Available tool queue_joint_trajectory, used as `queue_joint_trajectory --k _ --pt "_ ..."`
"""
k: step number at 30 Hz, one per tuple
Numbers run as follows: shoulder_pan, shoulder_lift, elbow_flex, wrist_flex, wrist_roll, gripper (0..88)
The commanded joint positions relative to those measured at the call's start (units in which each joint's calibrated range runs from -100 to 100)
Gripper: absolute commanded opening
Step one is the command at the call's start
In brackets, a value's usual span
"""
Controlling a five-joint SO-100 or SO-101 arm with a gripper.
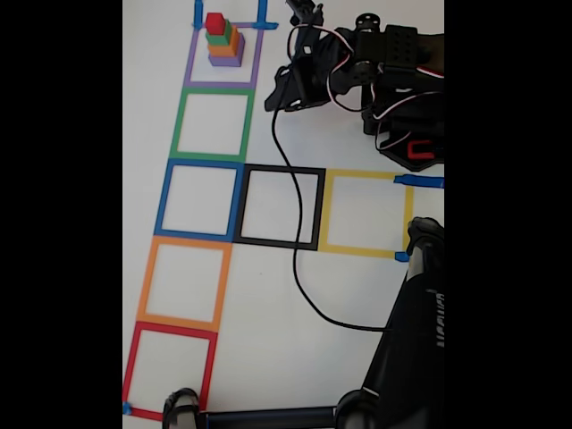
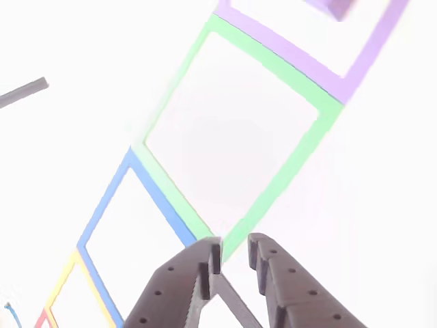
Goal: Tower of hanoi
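Tower: four plain solid-colour cubes stand stacked in the fixed view, the tiny red cube (image 1: 214,22) on the smaller green cube (image 1: 221,36), that on the medium orange cube (image 1: 224,47), and the big purple cube (image 1: 225,61) at the bottom.
Place of the tower: inside the purple tape square outline (image 1: 223,55) at the far end of the white table (image 1: 268,340), off to the left of the gripper and well apart from it in the fixed view.
Hand: the black two-finger gripper (image 2: 234,247) hangs over the table with its tips close together, only a thin slit between them, and pinches nothing.
Under the hand: in the other view the tips sit over the near corner of the green tape square outline (image 2: 273,198), where it meets the blue tape square outline (image 2: 157,195); a corner of the purple cube (image 2: 334,7) shows at the top edge, far ahead of the fingers.
Arm: the black robot arm (image 1: 366,67) is folded at the right of the tower, its black cable (image 1: 295,259) trailing across the table.
Other squares: the orange (image 1: 183,286), red (image 1: 170,371), black (image 1: 279,207) and yellow (image 1: 366,214) tape outlines hold no cube.
Progress: I judge the puzzle barely begun or not begun; the whole stack sits on one square, no cube is lifted, and every transfer remains.
Next, as I judge it: the red cube on top must go first.
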Motion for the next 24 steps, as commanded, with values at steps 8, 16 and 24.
queue_joint_trajectory --k 8,16,24 --pt "12.69 9.29 -26.63 -1.25 92.64 0.2" --pt "19.21 10.91 -32.54 -6.36 118.17 0.2" --pt "27.16 10.91 -32.54 -5.95 118.17 0.2"
